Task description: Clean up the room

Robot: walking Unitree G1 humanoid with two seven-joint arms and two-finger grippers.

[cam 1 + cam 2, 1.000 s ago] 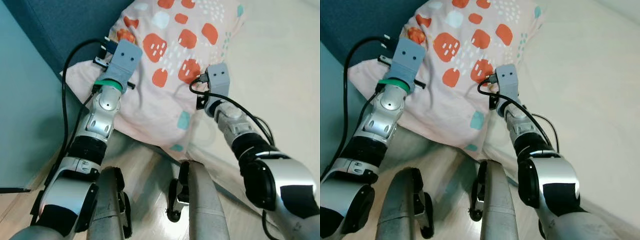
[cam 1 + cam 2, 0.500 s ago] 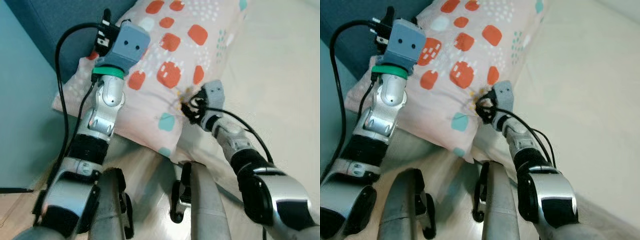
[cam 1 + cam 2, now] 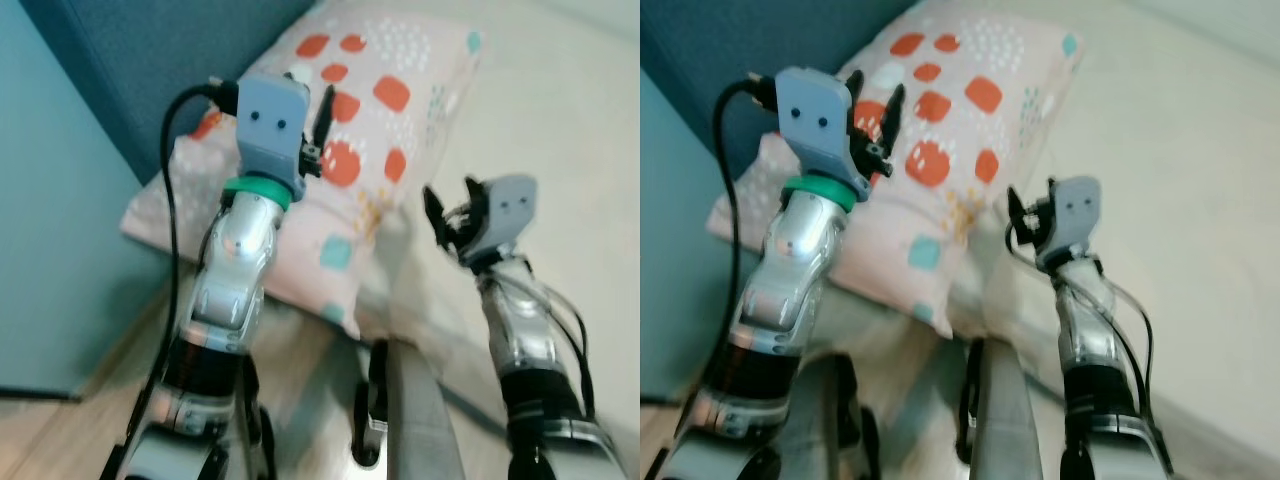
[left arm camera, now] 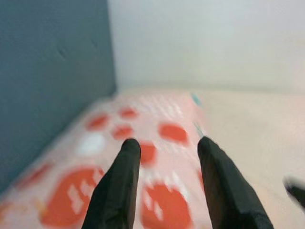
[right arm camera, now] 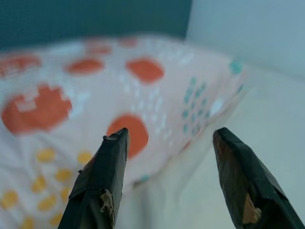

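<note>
from my remote seat: the patterned pillow (image 3: 370,160) lies hard against the dark blue headboard (image 3: 150,60), closing off my left side; open cream bed (image 3: 560,110) spreads wide to the right, and both my grippers hang above with fingers spread, nothing between them.

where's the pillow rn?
The pillow lies on the cream bed, its far edge against the dark blue headboard, ahead and to the robot's left. The left gripper hangs over it; the right gripper is beside its right edge.
</note>
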